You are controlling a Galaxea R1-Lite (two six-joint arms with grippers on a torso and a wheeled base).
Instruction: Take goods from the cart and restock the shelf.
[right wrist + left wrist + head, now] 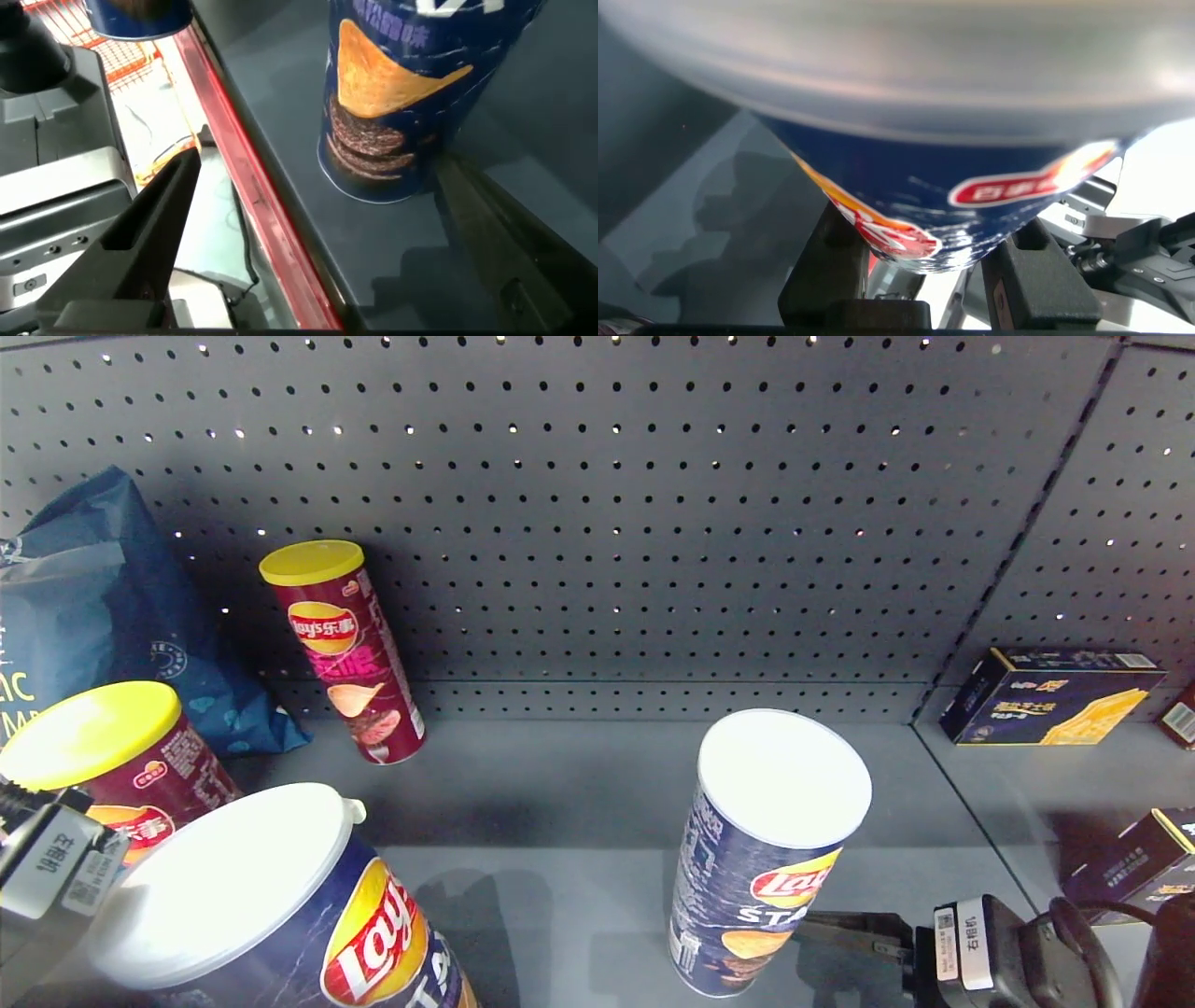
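L gripper point(929, 269): clamped on held can, fingers either side of its lower body.
Held can point(271, 905): glossy blue tube, white lid w/ tab; front-left, nearest.
R gripper point(318, 182): fingers spread wide, low by red shelf lip point(252, 187).
Standing can point(766, 859): blue, flat white lid, upright just ahead of R gripper.
Red cans point(121, 756) point(341, 653): yellow lids, left side.
Gap: wide grey shelf point(560, 784) between far red can and standing can.
Bag point(103, 607): blue, crinkled, back-left.
Boxes point(1050, 695): dark cartons, right bay.

Brand logo (printed) on blue can point(308, 915)
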